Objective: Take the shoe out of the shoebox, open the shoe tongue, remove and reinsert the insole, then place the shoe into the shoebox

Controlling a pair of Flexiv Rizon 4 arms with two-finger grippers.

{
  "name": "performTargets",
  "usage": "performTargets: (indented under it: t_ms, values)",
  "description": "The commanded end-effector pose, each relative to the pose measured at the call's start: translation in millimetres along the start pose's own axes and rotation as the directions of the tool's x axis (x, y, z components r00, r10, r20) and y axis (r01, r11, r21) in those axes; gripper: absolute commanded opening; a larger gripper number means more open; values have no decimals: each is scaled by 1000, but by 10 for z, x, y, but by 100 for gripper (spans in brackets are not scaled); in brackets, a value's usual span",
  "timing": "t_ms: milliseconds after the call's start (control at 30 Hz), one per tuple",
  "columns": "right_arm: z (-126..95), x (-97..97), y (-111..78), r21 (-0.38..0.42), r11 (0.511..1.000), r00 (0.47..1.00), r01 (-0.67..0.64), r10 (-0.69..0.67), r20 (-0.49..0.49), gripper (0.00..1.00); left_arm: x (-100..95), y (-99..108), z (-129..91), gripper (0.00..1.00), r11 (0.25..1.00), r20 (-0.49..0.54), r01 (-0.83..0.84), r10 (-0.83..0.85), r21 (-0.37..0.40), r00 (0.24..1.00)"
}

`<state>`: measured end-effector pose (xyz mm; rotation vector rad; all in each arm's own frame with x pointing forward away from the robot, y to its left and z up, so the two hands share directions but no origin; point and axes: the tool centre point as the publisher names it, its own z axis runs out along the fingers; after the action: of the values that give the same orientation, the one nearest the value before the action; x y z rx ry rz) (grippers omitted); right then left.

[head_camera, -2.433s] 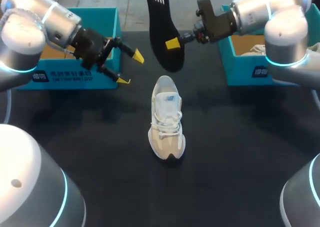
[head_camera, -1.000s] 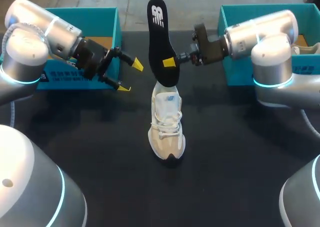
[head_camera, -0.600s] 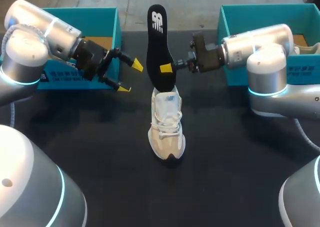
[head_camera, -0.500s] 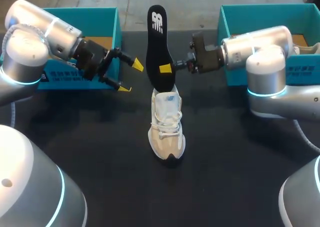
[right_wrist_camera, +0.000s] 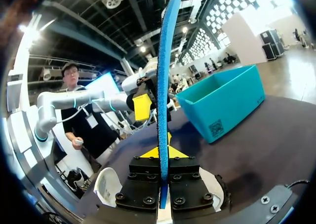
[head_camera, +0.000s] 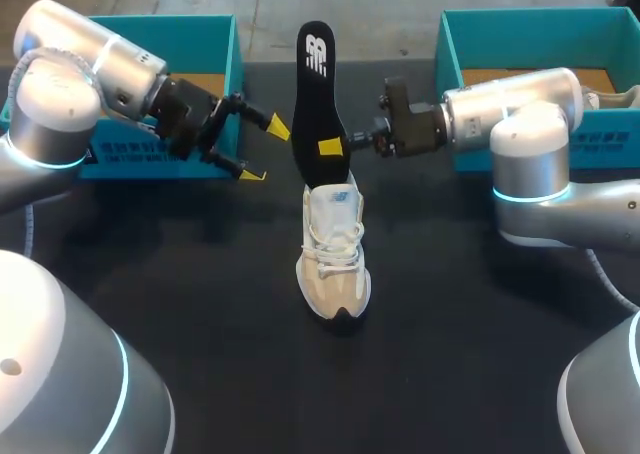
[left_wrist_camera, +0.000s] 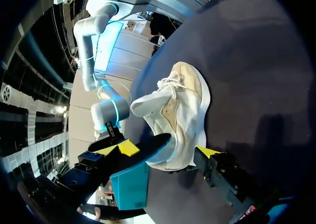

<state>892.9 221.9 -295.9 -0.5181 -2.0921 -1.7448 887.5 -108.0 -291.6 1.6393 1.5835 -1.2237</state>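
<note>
A white and beige shoe (head_camera: pixel 333 239) stands on the black table, toe toward me. My right gripper (head_camera: pixel 330 146) is shut on a black insole (head_camera: pixel 317 94), held nearly upright with its lower end at the shoe's heel opening. In the right wrist view the insole (right_wrist_camera: pixel 163 76) shows edge-on with a blue underside, clamped by the right gripper (right_wrist_camera: pixel 162 152), and the shoe (right_wrist_camera: pixel 106 184) lies below. My left gripper (head_camera: pixel 260 150) stands open and empty, left of the insole. In the left wrist view the left gripper (left_wrist_camera: pixel 163 150) frames the shoe's (left_wrist_camera: pixel 180 110) heel.
A teal shoebox (head_camera: pixel 215 24) stands at the back left behind my left arm. A second teal box (head_camera: pixel 450 34) stands at the back right behind my right arm. Black tabletop lies on both sides of the shoe and in front of it.
My right arm has brought the insole down and slightly left, more upright, until its lower end reached the shoe's heel opening. The left gripper has hardly moved.
</note>
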Motion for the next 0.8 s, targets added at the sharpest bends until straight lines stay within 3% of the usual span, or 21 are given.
performTargets:
  t_ms: [33,800]
  values:
    - [-23,36,-21,1,1000,1000,-8,8,7,0,12,-1,56,100,1000,16,-6,7,-7,1000]
    - [-32,45,-114,-9,999,999,-43,43,-2,0,-200,95,176,100,1000,32,-23,24,-7,999]
